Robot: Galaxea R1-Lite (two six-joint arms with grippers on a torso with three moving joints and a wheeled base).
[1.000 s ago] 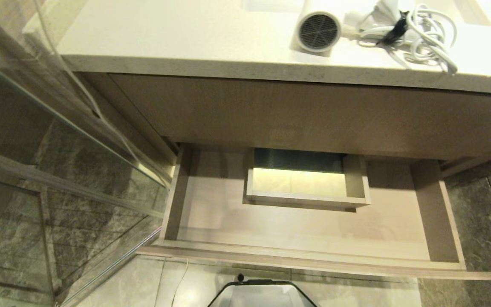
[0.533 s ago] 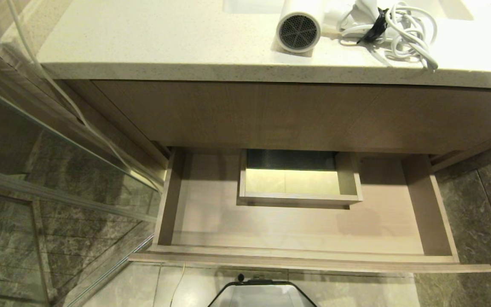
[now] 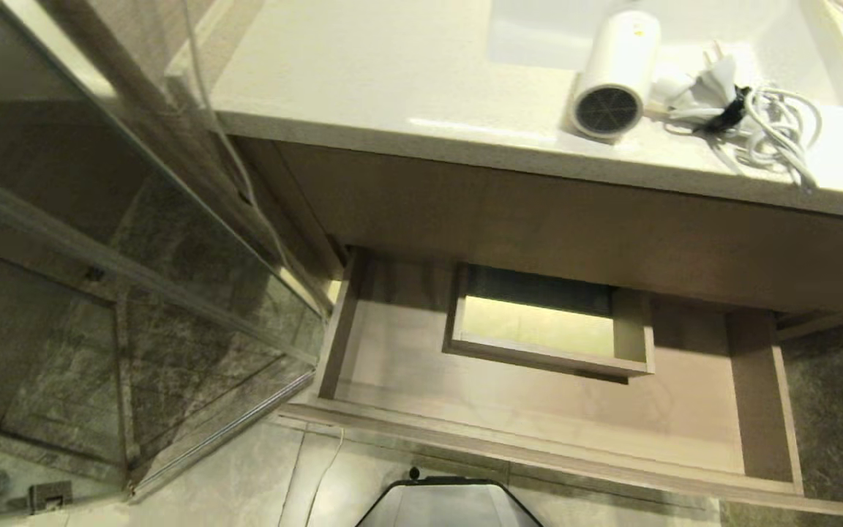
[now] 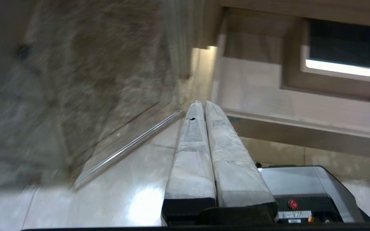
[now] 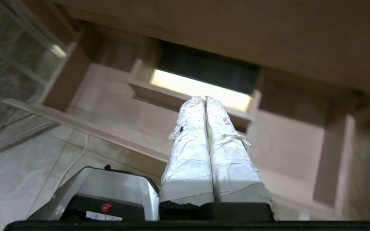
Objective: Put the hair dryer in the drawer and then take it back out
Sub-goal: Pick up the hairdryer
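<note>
The hair dryer [image 3: 614, 77] lies on the countertop [image 3: 392, 88], barrel pointing away, high above both the right gripper [image 5: 205, 100] and left gripper [image 4: 203, 104] (each closed, holding nothing), which hang low before the open drawer [image 3: 553, 432], the right one nearer.

1. The pale speckled countertop [image 3: 392, 95] carries the hair dryer [image 3: 614, 77], which lies near its front edge toward the right, dark rear grille facing the front.
2. Just right of the dryer, the white coiled cord [image 3: 773, 135] rests on the same surface, bundled with a black tie.
3. A sunken white basin [image 3: 538, 33] is set into the countertop behind the dryer, whose barrel reaches over the basin's rim.
</note>
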